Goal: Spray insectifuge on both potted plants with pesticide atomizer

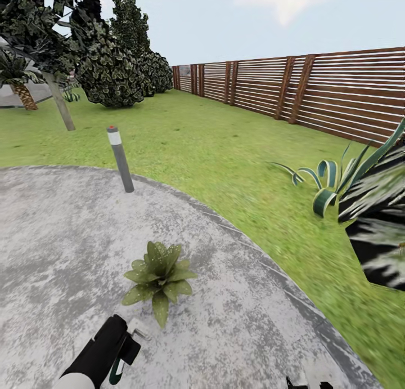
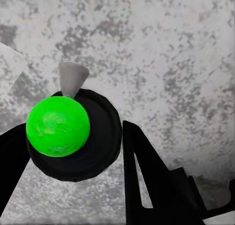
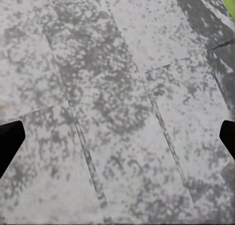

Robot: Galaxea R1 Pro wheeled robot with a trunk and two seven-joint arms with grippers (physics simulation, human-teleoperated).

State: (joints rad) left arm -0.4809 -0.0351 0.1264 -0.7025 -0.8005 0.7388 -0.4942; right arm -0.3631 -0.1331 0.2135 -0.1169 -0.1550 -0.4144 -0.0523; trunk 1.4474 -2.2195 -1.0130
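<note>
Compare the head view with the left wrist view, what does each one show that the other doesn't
Head view alone: one potted plant on the paved circle, a grey bollard light, the lawn, the slatted wooden fence, trees and a striped agave.

Left wrist view alone: the atomizer seen end-on, a bright green round end in a black ring with the pale grey nozzle behind it.

Both: the left gripper shut on the pesticide atomizer, over mottled grey paving.

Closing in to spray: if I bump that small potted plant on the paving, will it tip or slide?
Probably slides rather than tips: the potted plant sits low, its leaves splayed wide over flat paving. It looks small, so likely light; even a brush from the atomizer in the left tool could shift it.
</note>
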